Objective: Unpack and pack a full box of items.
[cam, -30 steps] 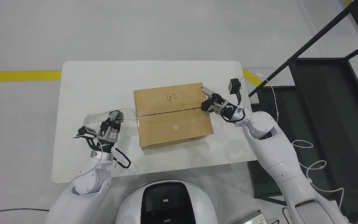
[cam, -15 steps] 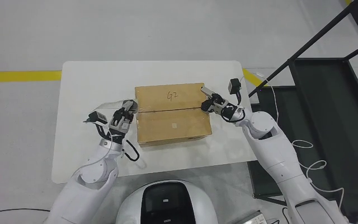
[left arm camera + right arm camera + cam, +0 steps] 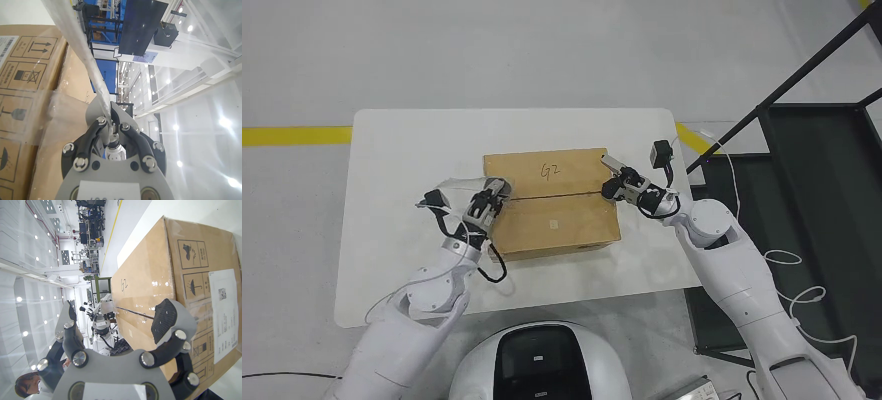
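Cardboard box (image 3: 552, 205): shut, tape (image 3: 88, 62) partly lifted.
Left gripper (image 3: 111, 123): jaws clamped tape.
Right gripper (image 3: 117, 309): jaws stood open at box end.
Risk: hard pull could snap tape.

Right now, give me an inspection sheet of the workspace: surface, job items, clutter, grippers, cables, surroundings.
Surface: white table, with the box near its middle.
Job's things: cardboard box, flaps closed with a seam across the top; twisted clear tape strip trailing away from the box's left end.
Clutter: nothing seen.
Grippers: left gripper shut on the tape strip at the box's left end; right gripper open at the right end, by the seam.
Cables: black loop at the left wrist; white cable on the rack.
Surroundings: metal rack right of the table; yellow floor line.
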`<state>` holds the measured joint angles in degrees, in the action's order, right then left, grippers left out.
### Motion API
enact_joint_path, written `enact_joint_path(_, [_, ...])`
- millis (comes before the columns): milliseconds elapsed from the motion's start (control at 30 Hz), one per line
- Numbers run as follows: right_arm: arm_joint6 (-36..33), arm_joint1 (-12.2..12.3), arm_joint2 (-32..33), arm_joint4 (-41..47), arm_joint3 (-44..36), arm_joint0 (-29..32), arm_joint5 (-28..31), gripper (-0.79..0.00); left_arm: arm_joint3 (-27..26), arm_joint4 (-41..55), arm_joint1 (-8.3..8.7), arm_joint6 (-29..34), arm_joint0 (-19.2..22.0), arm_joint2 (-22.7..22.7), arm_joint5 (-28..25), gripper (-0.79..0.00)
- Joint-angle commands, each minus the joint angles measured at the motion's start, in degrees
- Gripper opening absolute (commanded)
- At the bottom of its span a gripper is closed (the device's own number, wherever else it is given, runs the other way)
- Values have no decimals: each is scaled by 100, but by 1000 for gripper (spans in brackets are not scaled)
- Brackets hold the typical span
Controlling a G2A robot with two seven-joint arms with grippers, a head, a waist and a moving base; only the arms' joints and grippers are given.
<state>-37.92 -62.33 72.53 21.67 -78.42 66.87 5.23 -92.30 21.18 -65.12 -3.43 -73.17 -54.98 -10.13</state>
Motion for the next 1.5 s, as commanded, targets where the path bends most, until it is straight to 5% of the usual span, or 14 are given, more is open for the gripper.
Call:
enact_joint_path(0, [0, 0, 0, 0, 0, 0, 0, 0, 34, -144, -27, -35, 43, 45, 82, -785])
enact_joint_path(733, [0, 0, 0, 0, 0, 0, 0, 0, -99, -1152, -246, -118, 102, 141, 1215, -785])
enact_joint_path(900, [0, 0, 0, 0, 0, 0, 0, 0, -138, -1256, -282, -7, 87, 140, 1426, -496])
enact_joint_path(933, [0, 0, 0, 0, 0, 0, 0, 0, -139, -1277, -290, 4, 79, 139, 1434, -323])
enact_joint_path(967, [0, 0, 0, 0, 0, 0, 0, 0, -147, -1297, -298, 14, 74, 137, 1436, -22])
enact_joint_path(1467, [-235, 32, 438, 643, -278, 281, 303, 0, -232, -1499, -385, 628, 18, 94, 398, 0])
